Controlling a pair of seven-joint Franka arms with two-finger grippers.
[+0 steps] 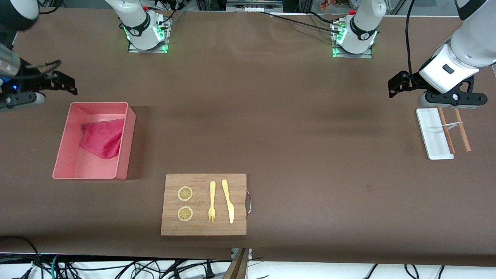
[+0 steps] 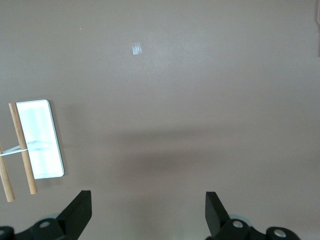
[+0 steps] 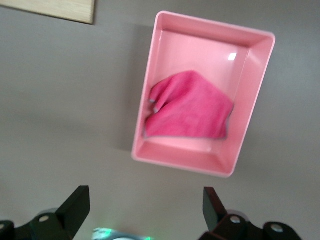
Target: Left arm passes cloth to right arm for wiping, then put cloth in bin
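Cloth [image 1: 101, 138] lies in bin [image 1: 62, 155], against one long wall

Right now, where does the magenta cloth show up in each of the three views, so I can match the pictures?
Front view: the cloth lies inside the pink bin, against the wall facing the wooden board, toward the right arm's end of the table.
Left wrist view: not in it; only the white tray and bare table show.
Right wrist view: the cloth sits mid-picture, in the bin.
Shared landmark: the bin, in the front and right wrist views.

Open table [image 1: 294, 128] between bin [image 1: 62, 162] and tray [image 1: 428, 131]
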